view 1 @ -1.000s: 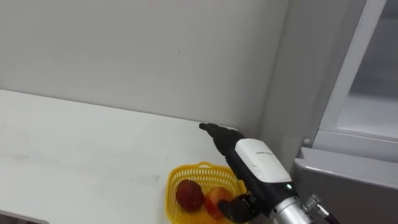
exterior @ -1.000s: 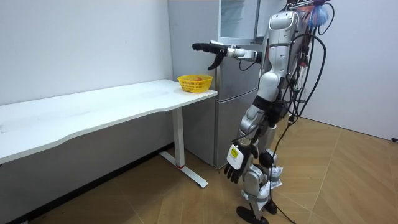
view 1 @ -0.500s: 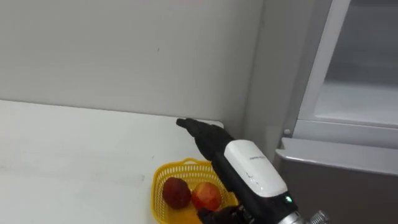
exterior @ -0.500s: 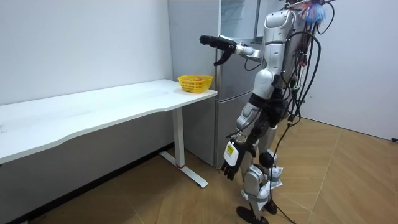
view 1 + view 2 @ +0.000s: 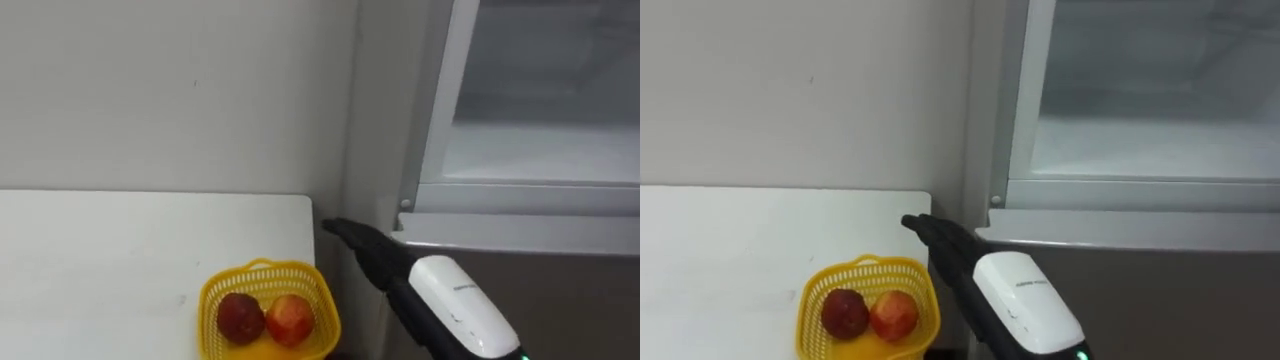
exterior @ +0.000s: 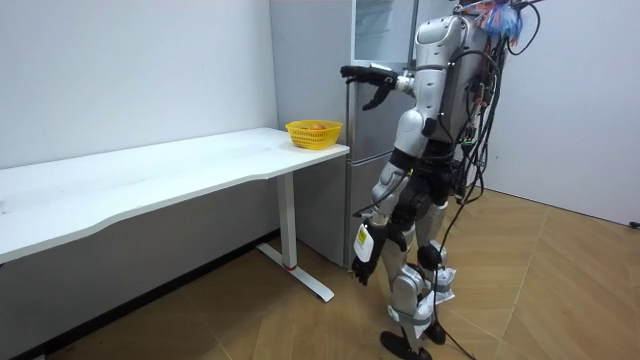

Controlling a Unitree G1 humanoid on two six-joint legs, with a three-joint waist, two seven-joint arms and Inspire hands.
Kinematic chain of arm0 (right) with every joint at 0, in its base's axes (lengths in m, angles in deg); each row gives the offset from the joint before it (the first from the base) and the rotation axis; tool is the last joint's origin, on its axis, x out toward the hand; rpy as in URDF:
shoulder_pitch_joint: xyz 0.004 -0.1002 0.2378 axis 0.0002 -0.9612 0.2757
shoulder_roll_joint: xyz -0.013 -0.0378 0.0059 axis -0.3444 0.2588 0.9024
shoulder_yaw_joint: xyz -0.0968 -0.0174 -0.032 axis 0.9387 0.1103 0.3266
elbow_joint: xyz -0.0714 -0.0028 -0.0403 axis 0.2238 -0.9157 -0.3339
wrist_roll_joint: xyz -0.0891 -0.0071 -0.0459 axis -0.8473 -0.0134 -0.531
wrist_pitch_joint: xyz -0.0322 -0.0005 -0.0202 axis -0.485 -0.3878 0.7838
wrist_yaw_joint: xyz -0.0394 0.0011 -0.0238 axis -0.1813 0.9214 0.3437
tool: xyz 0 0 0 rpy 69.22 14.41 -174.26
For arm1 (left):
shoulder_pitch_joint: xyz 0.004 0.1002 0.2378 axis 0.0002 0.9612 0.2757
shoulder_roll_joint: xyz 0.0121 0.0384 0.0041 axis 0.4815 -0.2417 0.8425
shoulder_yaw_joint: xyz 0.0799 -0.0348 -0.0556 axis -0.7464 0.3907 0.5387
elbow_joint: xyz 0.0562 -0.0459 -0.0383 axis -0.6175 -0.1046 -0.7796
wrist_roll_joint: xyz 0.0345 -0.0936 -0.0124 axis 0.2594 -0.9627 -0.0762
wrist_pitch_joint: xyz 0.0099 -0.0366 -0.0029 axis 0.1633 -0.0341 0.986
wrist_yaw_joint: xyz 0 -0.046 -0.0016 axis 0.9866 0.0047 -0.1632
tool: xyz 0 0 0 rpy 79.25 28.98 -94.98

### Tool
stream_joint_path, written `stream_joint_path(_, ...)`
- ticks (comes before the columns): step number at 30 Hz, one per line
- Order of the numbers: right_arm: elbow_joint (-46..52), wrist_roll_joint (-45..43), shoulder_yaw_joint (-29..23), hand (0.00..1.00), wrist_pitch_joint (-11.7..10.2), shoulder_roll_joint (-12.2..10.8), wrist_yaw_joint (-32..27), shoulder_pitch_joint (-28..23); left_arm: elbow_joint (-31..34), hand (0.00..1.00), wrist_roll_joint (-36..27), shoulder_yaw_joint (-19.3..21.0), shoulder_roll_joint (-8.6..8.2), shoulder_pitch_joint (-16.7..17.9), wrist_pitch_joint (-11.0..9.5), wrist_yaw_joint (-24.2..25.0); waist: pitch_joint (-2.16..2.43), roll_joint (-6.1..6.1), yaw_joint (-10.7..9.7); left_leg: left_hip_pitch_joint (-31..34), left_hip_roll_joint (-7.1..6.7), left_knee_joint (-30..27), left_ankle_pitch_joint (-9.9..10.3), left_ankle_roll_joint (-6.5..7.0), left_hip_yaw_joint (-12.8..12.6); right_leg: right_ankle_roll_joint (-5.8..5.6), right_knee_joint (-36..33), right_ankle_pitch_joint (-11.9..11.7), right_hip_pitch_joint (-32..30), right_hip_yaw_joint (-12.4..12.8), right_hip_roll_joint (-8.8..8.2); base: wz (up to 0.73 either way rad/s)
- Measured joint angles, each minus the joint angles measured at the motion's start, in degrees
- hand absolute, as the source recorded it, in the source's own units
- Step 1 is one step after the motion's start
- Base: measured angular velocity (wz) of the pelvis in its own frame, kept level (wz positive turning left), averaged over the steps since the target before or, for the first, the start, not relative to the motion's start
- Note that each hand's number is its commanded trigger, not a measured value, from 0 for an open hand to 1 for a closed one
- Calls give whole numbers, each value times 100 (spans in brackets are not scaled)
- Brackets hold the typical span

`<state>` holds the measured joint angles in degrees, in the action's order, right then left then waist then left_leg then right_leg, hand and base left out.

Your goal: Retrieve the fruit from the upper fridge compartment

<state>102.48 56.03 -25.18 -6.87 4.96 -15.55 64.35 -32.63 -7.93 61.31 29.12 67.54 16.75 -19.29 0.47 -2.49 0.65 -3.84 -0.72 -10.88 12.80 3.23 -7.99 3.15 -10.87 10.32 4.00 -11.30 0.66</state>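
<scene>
The fridge's upper compartment point(image 5: 545, 150) has a pale frame and a whitish inside in which I make out no item. Below it is the grey lower door point(image 5: 580, 300). My right hand point(image 5: 455, 305) is stretched forward and open. Its straight dark fingers point(image 5: 345, 233) reach the gap between the table's end and the fridge's left edge, just under the upper compartment's lower corner. It holds nothing. In the room view I stand facing the fridge point(image 6: 375, 130) with the right hand point(image 6: 368, 73) raised at chest height. My left hand point(image 6: 364, 265) hangs by my thigh, fingers relaxed.
A yellow basket point(image 5: 262, 272) stands at the white table's point(image 5: 100, 250) right end, close to the fridge. It holds a dark red fruit point(image 5: 240, 317) and a red-orange fruit point(image 5: 291, 318). A plain wall runs behind the table.
My view has swung right toward the fridge. The right arm moved from above the basket across to the fridge's edge, and my body turned toward the fridge.
</scene>
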Motion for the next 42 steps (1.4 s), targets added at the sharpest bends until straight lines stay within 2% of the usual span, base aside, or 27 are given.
stream_joint_path(2,195,89,-92,0,-8,56,37,-157,-61,0,-3,-2,6,-9,-51,1,-7,-23,-55,0,1,-2,0,0,-5,-2,3,-3,-1,5,2,0)
stream_joint_path(4,307,79,-229,0,-149,85,38,-429,-64,0,-3,-12,54,-9,-58,6,-25,-57,-156,-5,6,-6,2,1,-23,-2,3,-6,1,16,6,-2)
stream_joint_path(9,327,98,-495,0,-380,223,21,-1162,-61,0,1,19,130,41,-91,-36,-43,-74,-242,-91,41,61,15,7,-274,-1,-34,-13,-33,232,43,-23)
stream_joint_path(12,244,17,-997,0,-356,212,18,-1533,-48,0,4,80,129,24,-184,-33,-55,-83,-316,-84,45,70,19,15,-359,-6,-92,-18,-114,357,51,-20)
stream_joint_path(15,104,-290,-1405,0,-301,124,0,-1812,-55,0,3,120,132,16,-183,-20,-57,-95,-427,-87,47,69,27,27,-424,-12,-88,-21,-128,433,63,-12)
stream_joint_path(16,58,-428,-1441,0,-230,92,0,-1895,-53,0,0,106,133,21,-182,-21,-57,-99,-485,-88,51,71,28,28,-454,-19,-89,-25,-139,497,78,-14)
stream_joint_path(21,-605,-974,-1411,0,-192,-56,-214,-2287,-33,0,2,-32,112,15,-179,-173,-48,-105,-556,-87,87,83,38,24,-645,-19,-88,-65,-218,684,128,-20)
stream_joint_path(29,-1547,-993,-1457,0,-166,-179,-575,-2613,-54,0,-10,-103,122,-37,-176,-299,-44,-19,-724,-230,107,138,50,18,-854,-19,-171,-66,-214,866,164,-13)
stream_joint_path(32,-2130,-791,-1470,0,-118,-200,-721,-2645,-51,0,-26,-107,113,-18,-171,-290,-23,7,-816,-244,117,106,86,24,-894,-24,-182,-58,-212,902,166,-11)
stream_joint_path(34,-2427,-540,-1472,0,26,-218,-840,-2713,-52,0,-25,-104,111,-6,-154,-290,6,41,-813,-253,119,105,102,28,-970,-28,-217,-42,-299,961,170,-20)
stream_joint_path(35,-2461,-473,-1474,0,61,-233,-889,-2736,-53,0,-24,-94,111,-3,-147,-290,3,33,-817,-256,119,105,103,29,-982,-28,-225,-40,-301,969,170,-13)
stream_joint_path(38,-2879,31,-1633,0,51,-436,-1180,-2745,-56,0,-41,-2,103,3,-129,-309,15,4,-890,-281,118,113,106,32,-1001,-30,-223,-41,-286,971,166,-2)
stream_joint_path(41,-3439,1051,-1943,0,59,-598,-1388,-2663,-42,0,-384,11,91,98,-103,-420,24,-9,-914,-288,115,117,105,33,-1001,-33,-220,-43,-263,977,166,0)
stream_joint_path(42,-3584,1683,-2104,0,64,-652,-1464,-2611,-31,0,-448,34,92,139,-101,-425,19,-9,-954,-288,115,120,105,33,-1001,-33,-220,-43,-274,978,167,0)
